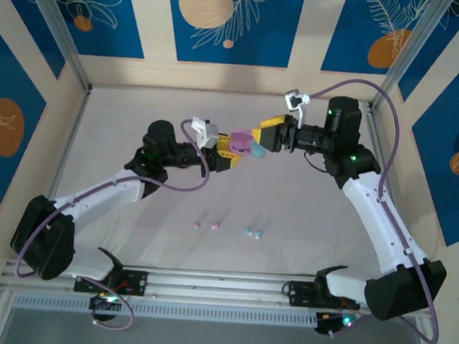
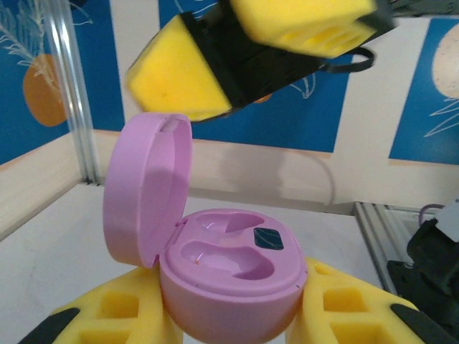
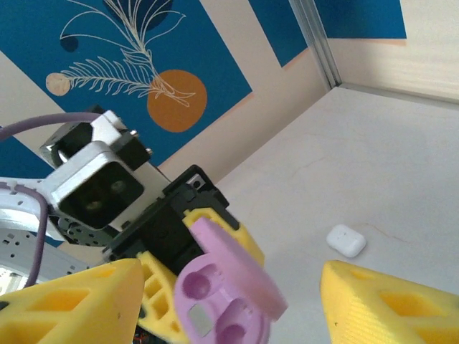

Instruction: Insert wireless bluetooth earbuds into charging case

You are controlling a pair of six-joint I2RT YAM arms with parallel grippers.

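The left gripper's (image 1: pixel 231 150) jaws pinch the open pink case (image 2: pixel 229 279); the right gripper's (image 1: pixel 263 131) are spread wide beside it. The earbuds (image 1: pixel 216 224) lie on the table (image 1: pixel 306 219), so a pink one likely needs fetching next.

Both arms reach inward and meet above mid-table. The left gripper (image 1: pixel 231 150) is clamped tight, and the right gripper (image 1: pixel 262 133) faces it with jaws spread.

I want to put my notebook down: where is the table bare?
Bare: the mat between the raised pink case and the earbuds near the front, plus the far left corner. Crowded: centre back, where the left gripper holds that case and the right gripper hangs open beside it.
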